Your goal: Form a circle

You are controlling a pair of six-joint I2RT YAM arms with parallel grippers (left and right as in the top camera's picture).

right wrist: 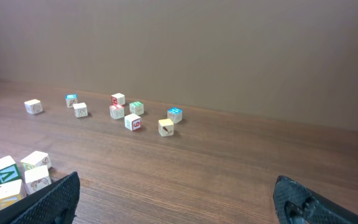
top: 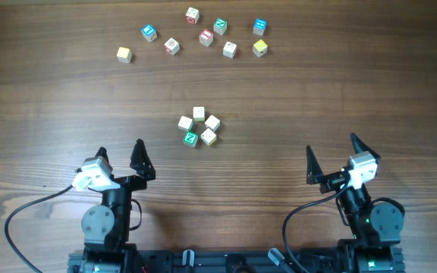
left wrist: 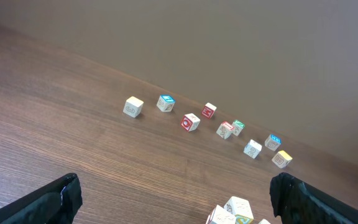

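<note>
A small tight ring of five little wooden cubes (top: pixel 199 127) lies at the table's middle: four cream-faced, plus one green-faced cube (top: pixel 191 139) at its near left. Part of the ring shows at the bottom edge of the left wrist view (left wrist: pixel 236 211) and at the lower left of the right wrist view (right wrist: pixel 12 177). My left gripper (top: pixel 120 149) sits near the front edge, left of the ring and apart from it, open and empty (left wrist: pixel 176 190). My right gripper (top: pixel 331 144) sits to the ring's right, also open and empty (right wrist: pixel 178 190).
Several loose letter cubes lie scattered along the far side of the table, among them a cream one (top: pixel 124 54), a blue-faced one (top: pixel 149 32), a red-faced one (top: pixel 206 37) and a yellow one (top: pixel 259 48). Black cables loop out to the left of both arms.
</note>
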